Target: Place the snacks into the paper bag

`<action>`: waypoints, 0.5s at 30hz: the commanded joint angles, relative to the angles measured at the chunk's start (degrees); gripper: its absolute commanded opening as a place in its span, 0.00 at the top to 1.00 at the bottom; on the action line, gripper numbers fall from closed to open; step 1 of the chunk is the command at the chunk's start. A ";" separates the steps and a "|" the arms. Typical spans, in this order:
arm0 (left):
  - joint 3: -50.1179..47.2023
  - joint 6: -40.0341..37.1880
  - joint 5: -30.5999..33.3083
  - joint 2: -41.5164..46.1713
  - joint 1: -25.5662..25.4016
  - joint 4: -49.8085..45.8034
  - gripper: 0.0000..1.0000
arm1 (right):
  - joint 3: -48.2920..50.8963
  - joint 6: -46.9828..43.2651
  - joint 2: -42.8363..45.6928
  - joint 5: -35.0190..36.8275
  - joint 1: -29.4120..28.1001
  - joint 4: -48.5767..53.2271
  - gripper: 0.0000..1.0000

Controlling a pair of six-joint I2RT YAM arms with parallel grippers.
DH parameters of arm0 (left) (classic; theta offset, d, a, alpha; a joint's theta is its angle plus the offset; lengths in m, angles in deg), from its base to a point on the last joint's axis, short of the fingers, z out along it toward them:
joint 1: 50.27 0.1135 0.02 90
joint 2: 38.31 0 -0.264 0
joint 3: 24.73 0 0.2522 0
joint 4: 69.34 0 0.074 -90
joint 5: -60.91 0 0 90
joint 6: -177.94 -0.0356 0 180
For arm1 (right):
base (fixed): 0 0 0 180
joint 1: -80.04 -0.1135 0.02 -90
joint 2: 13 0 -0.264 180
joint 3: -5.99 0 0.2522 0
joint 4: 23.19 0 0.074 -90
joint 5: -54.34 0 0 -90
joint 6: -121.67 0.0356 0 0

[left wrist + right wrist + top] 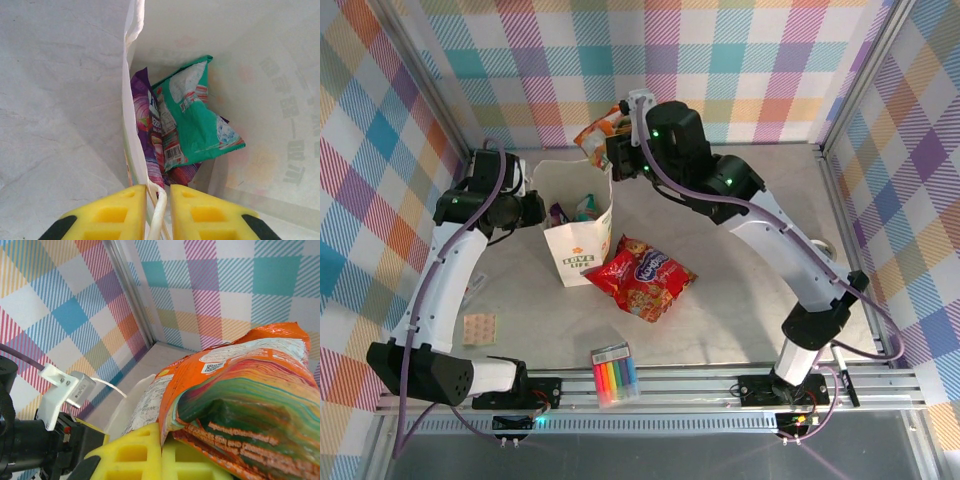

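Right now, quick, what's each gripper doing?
Left gripper: closed, pinching the paper bag at its rim.
Right gripper: closed, holding the orange packet.

white paper bag (pixel 578 250) | orange packet (pixel 240 400) | teal-and-white packet (pixel 195 122) | purple packet (pixel 146 130) | red packet (pixel 642 278) | rainbow markers (pixel 614 377) | pastel plaid walls (pixel 720 60)

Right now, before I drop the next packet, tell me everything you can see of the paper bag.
The paper bag is white paper, standing upright left of centre on the table, mouth open. Its near face carries an orange flower logo and green lettering. The left gripper is shut on its rim at a white handle. Inside lie a teal packet and a purple packet. The red packet lies by its base.
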 commanded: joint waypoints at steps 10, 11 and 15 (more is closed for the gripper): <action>-0.85 0.17 -0.38 2.14 -0.09 0.39 0.80 | -9.89 -3.15 -6.53 2.33 -3.44 -2.45 1.00; -1.00 0.21 -0.41 2.19 -0.13 0.39 0.80 | -10.57 -3.44 -7.13 2.33 -3.66 -2.33 1.00; -1.11 0.29 -0.35 2.53 0.00 0.32 0.80 | -12.37 -3.83 -9.11 2.85 -4.53 -2.18 1.00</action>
